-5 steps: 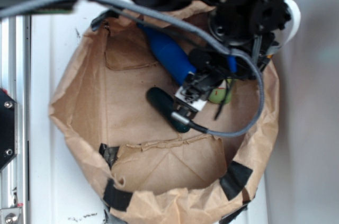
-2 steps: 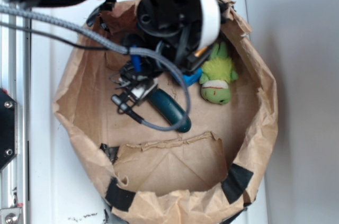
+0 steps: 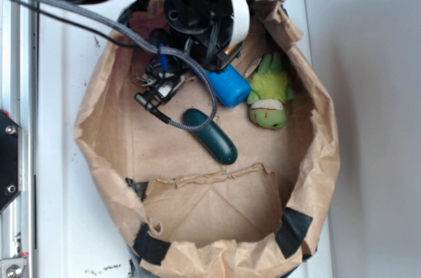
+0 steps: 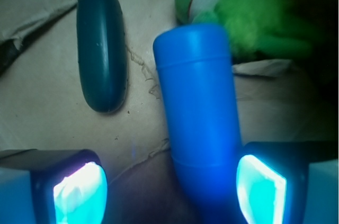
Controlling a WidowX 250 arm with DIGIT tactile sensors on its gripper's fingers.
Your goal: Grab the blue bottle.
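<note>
Blue bottle (image 4: 198, 118) lies on the floor of the brown paper bag (image 3: 105, 160), flat base pointing toward the green plush toy (image 4: 249, 12), neck end running back under the gripper (image 4: 169, 189). Dark teal capsule (image 4: 100, 49) lies just beside it to the left, not touching.

Fingers (image 4: 79, 189) spread wide; nothing clamped. Bottle sits off-centre between them: hard up against the right finger, clear gap to the left one. Cannot tell whether the right pad touches the plastic.

Exterior view: arm covers most of the bottle, only the base end (image 3: 229, 87) shows beside the plush.

Risks, as judged:
- Off-centre closure. Right finger would sweep the bottle sideways before pinching; smooth round plastic may roll or squirt out.
- Grip lands near the tapering shoulder, so the taper may push the bottle out forward.
- Bag floor is creased; a low finger may snag paper.
- Plush sits close to the base, so a pushed bottle may jam against it.
</note>
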